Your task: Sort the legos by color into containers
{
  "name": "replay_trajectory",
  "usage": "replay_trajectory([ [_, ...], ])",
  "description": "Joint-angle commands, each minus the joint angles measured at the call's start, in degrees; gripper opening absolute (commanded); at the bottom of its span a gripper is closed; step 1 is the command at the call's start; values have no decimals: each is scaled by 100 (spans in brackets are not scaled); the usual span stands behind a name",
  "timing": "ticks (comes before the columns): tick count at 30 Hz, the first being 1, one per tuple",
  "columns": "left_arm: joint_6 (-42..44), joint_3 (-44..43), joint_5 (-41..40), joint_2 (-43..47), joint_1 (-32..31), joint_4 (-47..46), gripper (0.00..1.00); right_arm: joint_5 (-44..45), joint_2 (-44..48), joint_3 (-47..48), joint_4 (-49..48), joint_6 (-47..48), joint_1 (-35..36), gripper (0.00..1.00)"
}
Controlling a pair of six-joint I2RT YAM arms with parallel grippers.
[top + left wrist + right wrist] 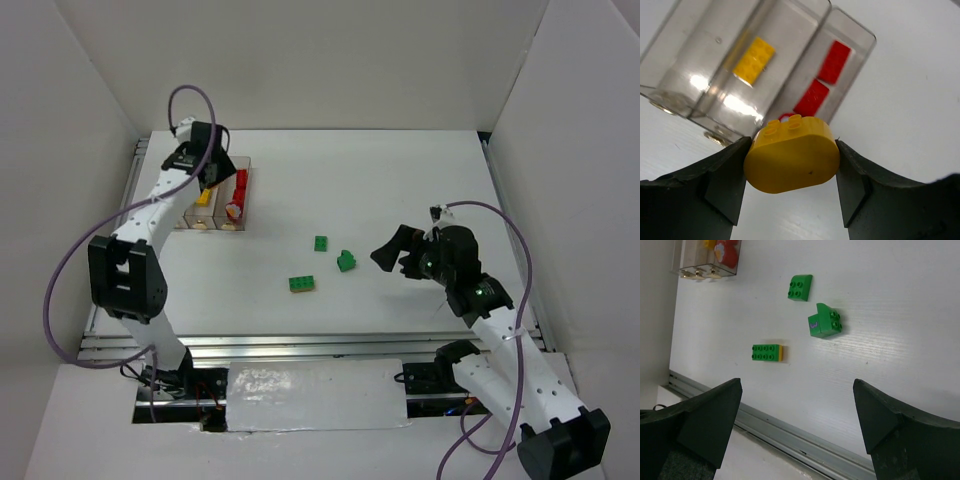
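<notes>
White tabletop (420, 180), plain white walls (300, 60) on left, back and right, aluminium rail (300, 347) along near edge, slotted frame (137, 170) down left side, glossy white panel (315, 395) just below the rail.

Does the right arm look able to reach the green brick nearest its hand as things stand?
Probably yes. The right hand is open and empty, and that green brick lies on the table just ahead of it, with nothing in between.
</notes>
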State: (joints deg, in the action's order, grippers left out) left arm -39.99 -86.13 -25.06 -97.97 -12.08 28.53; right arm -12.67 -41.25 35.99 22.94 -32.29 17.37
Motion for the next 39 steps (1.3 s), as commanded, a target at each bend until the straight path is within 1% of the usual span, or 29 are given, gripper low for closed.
replay_trajectory([
  [1, -746, -886, -175, -728, 398, 248, 0, -165, -58, -30, -386, 48, -23, 100],
  [2, -800, -1280, -183, -906, 495, 406, 0, -183, -84, -30, -395, 56, -14, 100],
  [4, -879, -1634, -148, -1397, 697, 547, 1, -227, -102, -30, -387, 83, -14, 100],
  [6, -949, -2091, -297, -1653, 794, 740, 5, -236, -111, -30, -352, 118, -5, 100],
  [7, -984, -2205, -333, -1855, 829, 793, 10, -228, -111, -30, -352, 135, -22, 100],
  [8, -1063, -2311, -368, -1918, 864, 829, 12, -201, -93, -48, -352, 144, -14, 100],
  [12, -1125, -2242, -272, -2085, 1058, 628, 25, -245, -102, -74, -378, 162, -14, 100],
  [13, -1073, -2242, -176, -2138, 1084, 584, 35, -263, -111, -66, -378, 171, -5, 100],
  [15, -1055, -2303, -140, -2191, 1120, 574, 47, -280, -137, -57, -387, 171, -14, 100],
  [16, -1003, -2321, -96, -2234, 1120, 574, 62, -298, -146, -57, -395, 179, -5, 100],
  [18, -967, -2330, -43, -2226, 1128, 548, 73, -315, -172, -48, -413, 171, -5, 100],
  [19, -941, -2304, -26, -2209, 1128, 496, 81, -315, -181, -39, -413, 171, -5, 100],
  [20, -932, -2251, 1, -2191, 1137, 478, 85, -315, -190, -39, -413, 171, -14, 100],
  [21, -897, -2224, 18, -2147, 1137, 460, 95, -315, -199, -30, -422, 171, -14, 100],
  [22, -914, -2215, 19, -2130, 1137, 460, 99, -324, -199, -39, -413, 162, -5, 100],
  [25, -862, -2049, 150, -2024, 1172, 347, 100, -324, -199, -22, -396, 162, -14, 100],
  [29, -748, -1987, 326, -1770, 1164, 547, 100, -456, -277, -65, -492, 153, -14, 100],
  [30, -669, -1874, 378, -1447, 1120, 522, 100, -500, -339, -66, -527, 136, -5, 100],
  [32, -537, -1163, 327, -945, 971, 286, 99, -405, -646, -22, -589, 83, 187, 100],
  [33, -476, -874, 143, -343, 753, 41, 100, -247, -769, 22, -589, 65, 354, 99],
  [34, -440, -592, 37, -6, 637, -75, 100, -10, -909, 101, -545, 65, 573, 100],
  [35, -388, 20, 1, 311, 419, -215, 99, 601, -1241, 319, -493, 57, 1132, 100],
  [36, -352, 313, -25, 984, 330, -339, 100, 868, -1436, 452, -449, 83, 1416, 100],
  [37, -308, 881, 1, 1356, 250, -427, 99, 1036, -1890, 749, -352, 118, 1628, 100],
  [38, -204, 1139, 79, 1682, 58, -541, 99, 1134, -2112, 908, -317, 135, 1917, 100],
  [39, -107, 1386, 158, 2346, -5, -620, 99, 1335, -2341, 1032, -299, 118, 2068, 100],
])
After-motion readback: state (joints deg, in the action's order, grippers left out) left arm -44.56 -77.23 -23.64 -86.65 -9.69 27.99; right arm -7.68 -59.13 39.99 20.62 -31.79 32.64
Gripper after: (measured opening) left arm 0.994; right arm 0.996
